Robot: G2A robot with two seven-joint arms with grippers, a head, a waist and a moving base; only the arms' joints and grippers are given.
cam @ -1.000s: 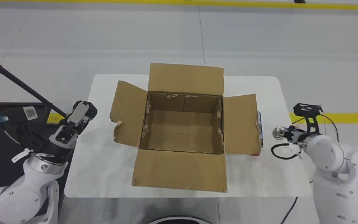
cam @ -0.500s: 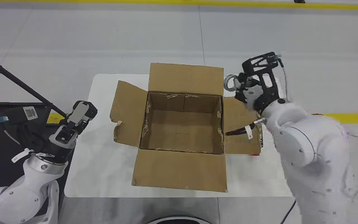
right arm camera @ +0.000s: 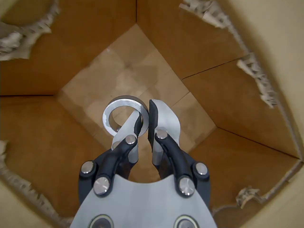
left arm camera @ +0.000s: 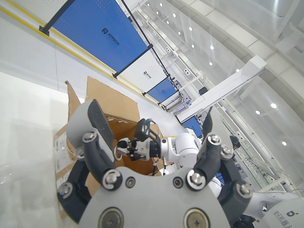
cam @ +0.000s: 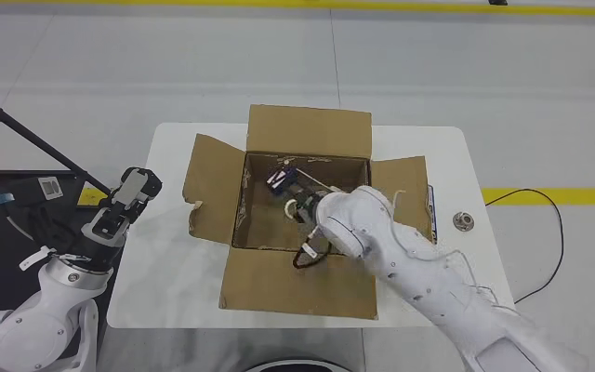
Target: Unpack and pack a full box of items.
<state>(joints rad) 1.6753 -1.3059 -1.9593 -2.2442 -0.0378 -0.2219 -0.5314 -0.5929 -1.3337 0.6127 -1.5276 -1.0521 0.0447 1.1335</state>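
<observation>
Right arm angles down into the open cardboard box (cam: 302,279), right gripper (right arm camera: 144,116) pinching a metal ring (right arm camera: 123,100) by its rim; left gripper (left arm camera: 152,112) spread wide, tilted upward.

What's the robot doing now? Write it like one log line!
right gripper: shut on metal ring | place: inside cardboard box | left gripper: open
</observation>
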